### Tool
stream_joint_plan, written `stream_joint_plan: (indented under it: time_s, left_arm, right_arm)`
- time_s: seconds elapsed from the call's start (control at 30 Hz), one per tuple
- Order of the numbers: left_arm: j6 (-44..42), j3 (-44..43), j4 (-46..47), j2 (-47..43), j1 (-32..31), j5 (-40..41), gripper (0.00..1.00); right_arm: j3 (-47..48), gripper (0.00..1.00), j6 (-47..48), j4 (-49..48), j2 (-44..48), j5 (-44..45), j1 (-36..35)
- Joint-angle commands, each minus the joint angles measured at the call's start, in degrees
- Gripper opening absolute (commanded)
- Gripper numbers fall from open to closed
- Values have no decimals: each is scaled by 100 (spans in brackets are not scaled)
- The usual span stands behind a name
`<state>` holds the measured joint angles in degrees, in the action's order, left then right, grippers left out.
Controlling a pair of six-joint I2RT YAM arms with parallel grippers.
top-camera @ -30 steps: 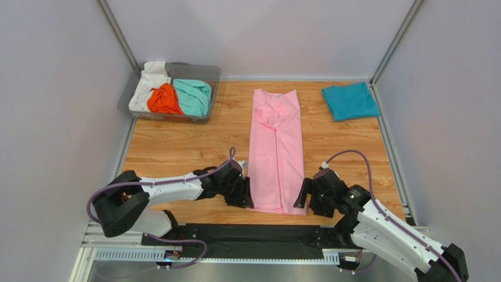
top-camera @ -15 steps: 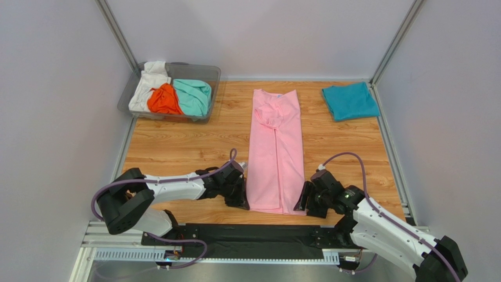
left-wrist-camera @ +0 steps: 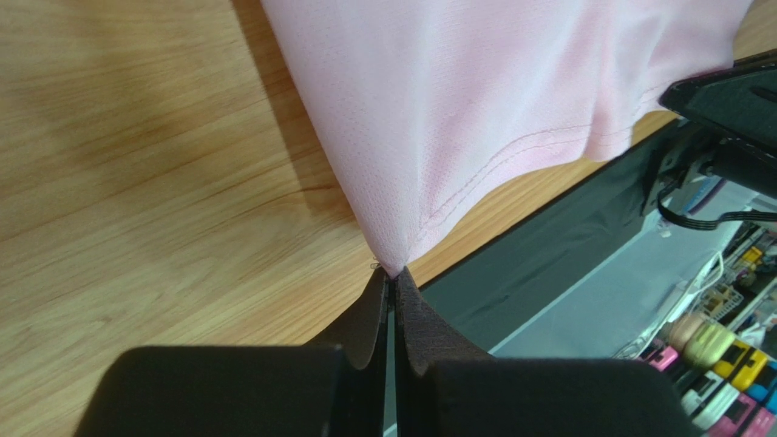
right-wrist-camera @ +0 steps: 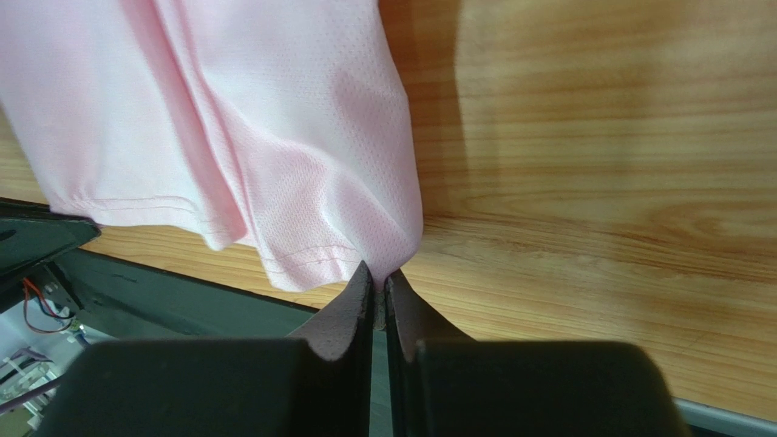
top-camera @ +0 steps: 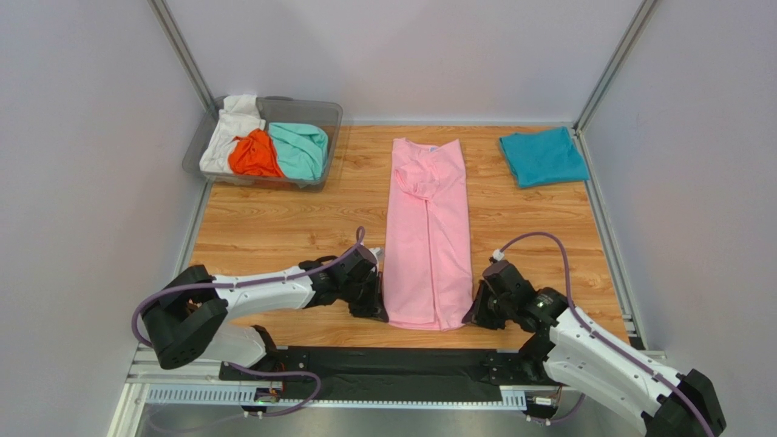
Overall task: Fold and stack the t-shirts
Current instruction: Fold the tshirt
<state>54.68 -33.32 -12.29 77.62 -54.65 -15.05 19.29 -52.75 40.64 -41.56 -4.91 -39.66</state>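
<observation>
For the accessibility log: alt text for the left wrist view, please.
The left pincer is shut on a hem corner of the pink t-shirt, whose fabric spreads away from the tips over the wooden table.

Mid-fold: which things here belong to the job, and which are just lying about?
Job: pink t-shirt, pinched by left claw and right claw; folded teal t-shirt; white t-shirt, orange t-shirt, mint t-shirt.
Lying about: plastic bin; black strip by the arm bases.
</observation>
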Motion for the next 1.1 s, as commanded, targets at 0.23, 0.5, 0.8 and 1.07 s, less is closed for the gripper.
stream_joint_plan:
  time_s: [0.23,0.5,0.8,1.07]
  left_arm:
    - [-457,-1088,-651,-318,16,520,0]
    - [-897,-1983,-756,-99,621,643,0]
    - [-1371,-2943,-783,586,1466,380,0]
    - [-1688,-3778,-774,1359,2001,38,0]
  right_arm:
    - [1217,0,862,-215,-141,795,2]
    - [2349,0,1390,-574,-888,1606,20]
    - [3282,0,1847,-1216,-2039,1345,757]
    - [3915,0,2129,-1629,-2786,1001,1434]
